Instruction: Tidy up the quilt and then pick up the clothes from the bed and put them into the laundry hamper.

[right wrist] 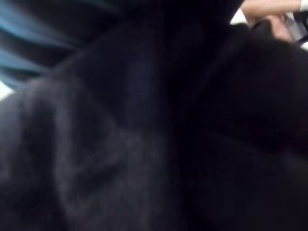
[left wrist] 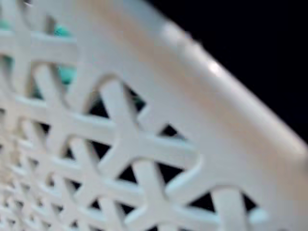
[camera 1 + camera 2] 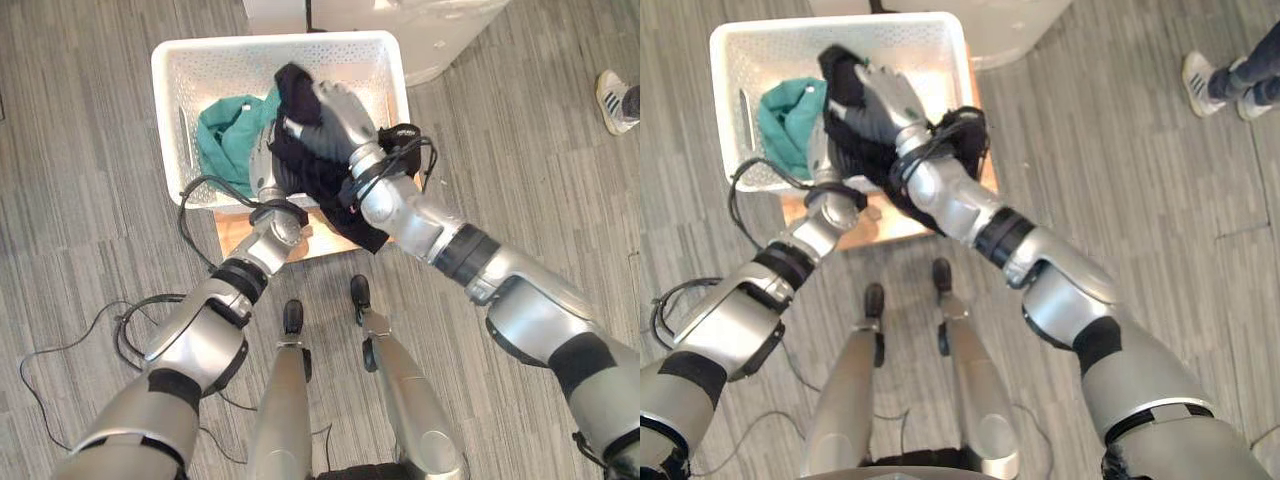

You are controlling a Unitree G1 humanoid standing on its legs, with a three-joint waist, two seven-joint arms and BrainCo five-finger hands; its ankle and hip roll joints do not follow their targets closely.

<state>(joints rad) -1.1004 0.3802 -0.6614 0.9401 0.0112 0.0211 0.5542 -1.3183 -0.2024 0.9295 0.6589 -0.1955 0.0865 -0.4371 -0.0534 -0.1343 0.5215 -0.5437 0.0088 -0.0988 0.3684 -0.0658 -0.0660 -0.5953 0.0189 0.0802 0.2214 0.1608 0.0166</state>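
Overall light: bright and even across the grey floor (image 3: 90,150), no hard-edged shadows.
Shadows: soft and faint, gathered under the white hamper (image 3: 170,60).
Glare: pale highlight along the hamper rim in the left wrist view.
Dark areas: black garment (image 1: 144,144) nearly featureless up close, folds barely lit.

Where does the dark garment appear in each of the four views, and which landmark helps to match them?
Left eye view: dark garment hangs over the white hamper's near rim, upper centre.
Right eye view: same garment, upper left.
Left wrist view: black patches behind the hamper lattice; I cannot tell what they are.
Right wrist view: dark cloth very close.
Shared landmark: teal garment inside the hamper.
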